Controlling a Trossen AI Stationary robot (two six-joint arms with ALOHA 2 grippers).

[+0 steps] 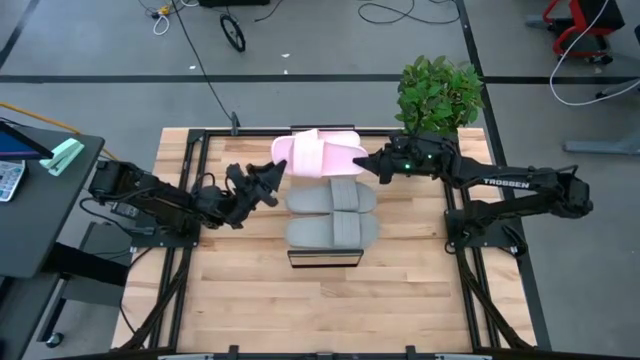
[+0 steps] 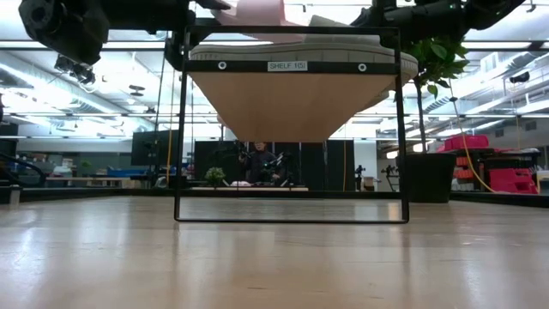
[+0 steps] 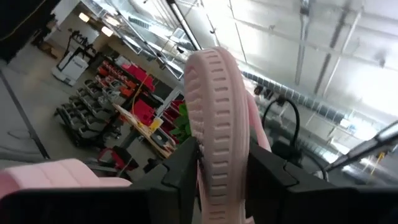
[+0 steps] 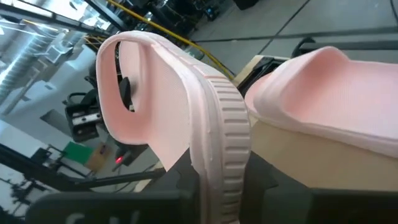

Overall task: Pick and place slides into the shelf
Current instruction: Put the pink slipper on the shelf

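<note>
The shelf (image 1: 324,257) stands mid-table, its plank running from near to far. Two grey slides (image 1: 332,200) (image 1: 332,232) lie side by side across its top. At its far end are two pink slides. One pink slide (image 1: 322,162) is held roughly flat between my grippers. The other pink slide (image 4: 336,93) lies flat on the plank just beyond it, also visible in the left wrist view (image 3: 50,171). My left gripper (image 1: 278,170) is shut on the held slide's left end. My right gripper (image 1: 365,165) is shut on its right end. My left gripper (image 3: 217,168) pinches the pink slide's ribbed sole rim (image 3: 214,124) at its left end between both fingers. It comes roughly level from the table's left. The slide is roughly flat above the shelf's far end. My right gripper (image 4: 217,180) pinches the ribbed sole rim (image 4: 227,130) at the same slide's right end, from the table's right. The strap loop (image 4: 140,81) stands open beyond the fingers. Whether the slide rests on the plank does not show.
A potted plant (image 1: 438,95) stands at the table's far right corner, behind the right arm. The wooden tabletop (image 1: 250,300) lies bare in front of the shelf. Dark frame rails run along both table sides. A person sits far off in the room (image 2: 262,163).
</note>
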